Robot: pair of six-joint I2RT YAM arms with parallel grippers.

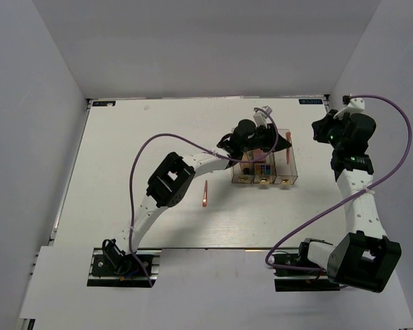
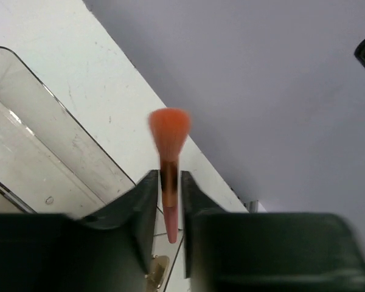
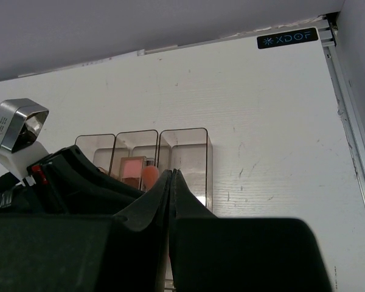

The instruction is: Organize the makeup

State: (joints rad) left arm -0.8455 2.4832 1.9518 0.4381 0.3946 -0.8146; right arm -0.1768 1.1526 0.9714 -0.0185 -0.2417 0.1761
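My left gripper (image 1: 281,142) hovers over the right end of the clear three-compartment box (image 1: 287,180). It is slightly open around a pink-handled makeup brush (image 1: 289,150). In the left wrist view the brush (image 2: 169,131) sits between my fingers (image 2: 145,194), its orange bristles pointing away. Eyeshadow palettes (image 1: 263,168) stand in the middle compartment; one pink palette (image 3: 132,170) shows in the right wrist view. A thin pink stick (image 1: 206,194) lies on the table left of the box. My right gripper (image 1: 323,130) is shut and empty, right of the box.
The white table (image 1: 138,158) is walled at the left, back and right. A purple cable (image 1: 141,155) loops over the left arm. A gold-coloured item (image 2: 155,271) lies below the left fingers. The box's empty right compartment (image 3: 184,149) faces the right wrist camera.
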